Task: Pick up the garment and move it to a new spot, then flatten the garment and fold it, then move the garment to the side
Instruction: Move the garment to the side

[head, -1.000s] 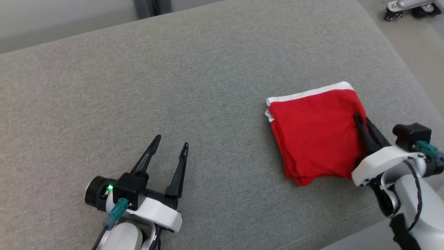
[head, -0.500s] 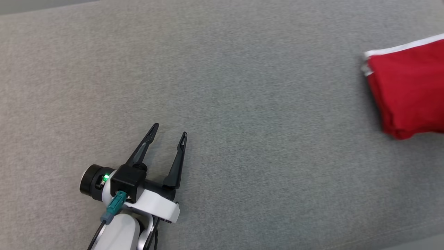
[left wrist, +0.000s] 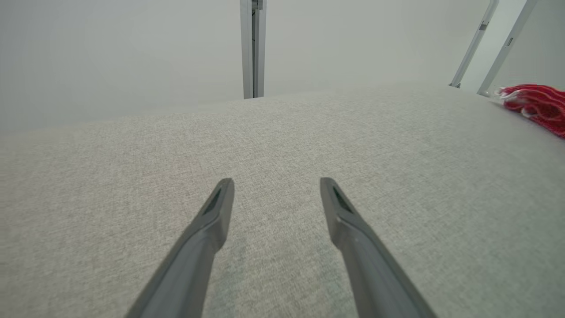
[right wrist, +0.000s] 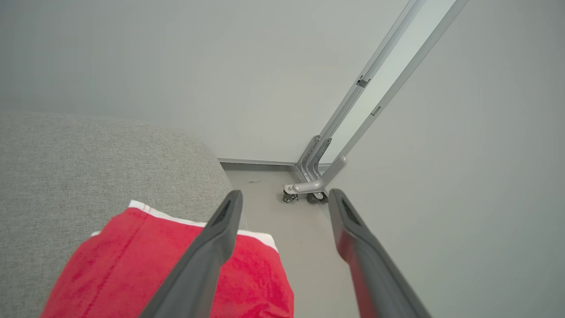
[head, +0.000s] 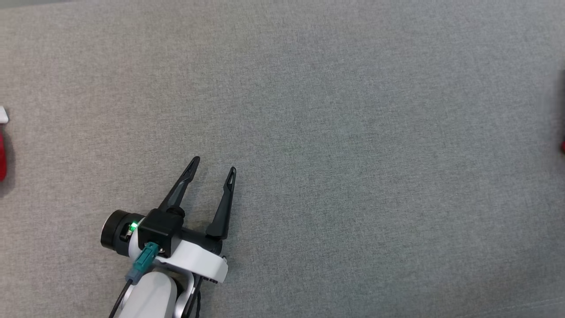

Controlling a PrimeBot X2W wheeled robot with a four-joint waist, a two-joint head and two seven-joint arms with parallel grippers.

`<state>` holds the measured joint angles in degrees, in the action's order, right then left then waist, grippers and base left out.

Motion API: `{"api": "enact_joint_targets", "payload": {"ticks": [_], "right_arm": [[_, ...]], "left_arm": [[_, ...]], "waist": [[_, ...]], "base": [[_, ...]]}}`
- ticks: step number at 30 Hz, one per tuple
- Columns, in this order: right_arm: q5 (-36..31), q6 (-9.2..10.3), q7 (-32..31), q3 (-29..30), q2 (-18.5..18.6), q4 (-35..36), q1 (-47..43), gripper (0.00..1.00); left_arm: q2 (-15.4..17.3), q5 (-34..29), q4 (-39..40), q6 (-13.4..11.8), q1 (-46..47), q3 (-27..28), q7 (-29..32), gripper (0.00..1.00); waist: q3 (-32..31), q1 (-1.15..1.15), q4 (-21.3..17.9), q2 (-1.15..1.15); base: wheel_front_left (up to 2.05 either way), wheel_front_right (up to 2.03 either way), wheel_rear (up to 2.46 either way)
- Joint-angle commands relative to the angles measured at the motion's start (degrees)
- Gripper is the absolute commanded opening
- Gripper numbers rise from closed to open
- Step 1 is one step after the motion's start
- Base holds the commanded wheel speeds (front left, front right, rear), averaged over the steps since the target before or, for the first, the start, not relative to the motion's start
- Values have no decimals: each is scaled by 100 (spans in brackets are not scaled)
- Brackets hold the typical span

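The left gripper [head: 214, 164] stands wide, nothing between its two dark fingers. Its pale forearm comes up from the bottom edge of the head view. The wrist carries a lit green lamp and a teal plug, and the fingers point forward and a little to the right over the grey upholstered surface [head: 353, 132]. In the left wrist view this gripper [left wrist: 276, 182] sits low and at a shallow angle to the fabric, with a soft shadow under the fingers; whether the tips touch the cloth I cannot tell.

The garment [left wrist: 536, 104] — red with a white trim, folded — lies well apart from the left gripper, ahead of it and far off to its right, near the edge of the surface.

The right gripper [right wrist: 284, 193] is also spread wide and holds nothing. It is pitched so that it looks past the rounded corner of the surface towards the wall. The garment [right wrist: 110, 265] lies beneath and to the left of it: the left finger crosses in front of the red cloth, while the right finger hangs over the bare floor [right wrist: 273, 221] beyond the edge. Ahead of the fingertips, on the floor, stands a metal frame foot on castors [right wrist: 309, 190].

At the left edge of the head view shows a red-and-white sliver [head: 1, 154] — too little to identify.
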<state>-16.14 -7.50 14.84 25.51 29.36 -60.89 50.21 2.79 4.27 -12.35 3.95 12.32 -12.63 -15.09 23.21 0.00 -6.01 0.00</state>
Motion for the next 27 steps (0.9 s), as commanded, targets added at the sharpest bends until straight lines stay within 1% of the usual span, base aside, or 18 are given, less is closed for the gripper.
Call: {"api": "enact_joint_targets", "payload": {"ticks": [1,3,5,8,9,15,20,27], "right_arm": [[-219,2,37,254,-203,155,-14,100],[-306,2,42,361,-406,404,-13,100],[-184,2,41,287,-673,681,-56,100],[144,2,38,-89,-1085,1261,-240,100],[144,2,38,-89,-1085,1261,-240,100],[884,2,27,-920,-1837,2507,-1168,100],[1341,2,27,-1393,-2175,3089,-1986,100],[1592,2,28,-1746,-2494,3636,-3007,100]], "left_arm": [[23,58,0,-46,-2,20,-8,100],[23,89,-7,-68,-30,29,-8,100],[23,114,-9,-96,-66,40,-8,100],[23,136,-5,-164,-104,94,-8,100],[23,136,-5,-164,-104,94,-8,100],[24,199,-44,-324,-275,261,-8,100],[24,272,-96,-448,-439,442,-8,100],[23,324,-121,-563,-720,686,-8,100]], "waist": [[-75,0,7,0],[-137,0,2,0],[-204,0,1,0],[-314,0,8,0],[-314,0,8,0],[-656,0,103,0],[-991,0,273,0],[-1386,0,519,0]], "base": [[0,0,0],[0,0,0],[0,0,0],[0,0,0],[0,0,0],[0,0,0],[0,0,0],[0,0,0]]}}
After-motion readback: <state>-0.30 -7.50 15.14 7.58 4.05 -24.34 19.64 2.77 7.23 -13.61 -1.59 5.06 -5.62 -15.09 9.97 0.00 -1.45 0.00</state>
